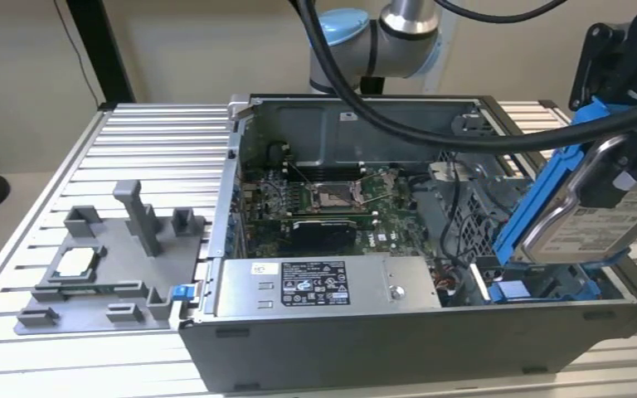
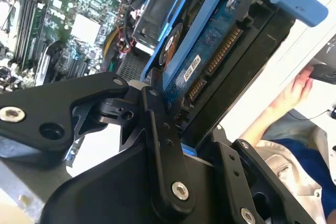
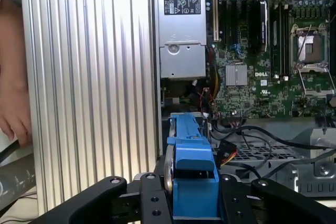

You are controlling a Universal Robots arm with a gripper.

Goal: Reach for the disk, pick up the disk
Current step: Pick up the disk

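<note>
**Above the open case, the disk hangs in the gripper**

On the ribbed metal table (image 1: 130,133) sits the open computer case (image 1: 407,348), largest thing in the room. Inside it lie the green motherboard (image 1: 330,203) and, along the near wall, the grey power-supply box (image 1: 318,286). Over the case's end at the exterior view's right, the black gripper (image 3: 193,195) has its jaws clamped on the disk (image 1: 595,228), which stands tilted on edge, lifted out of its bay. Its blue bracket (image 3: 191,156) fills the gap between the fingers (image 3: 152,203). Beside the case rests a grey fixture tray (image 1: 103,274) carrying a small square CPU chip (image 1: 75,263). A person's hand (image 2: 294,90) shows beyond the table.
</note>
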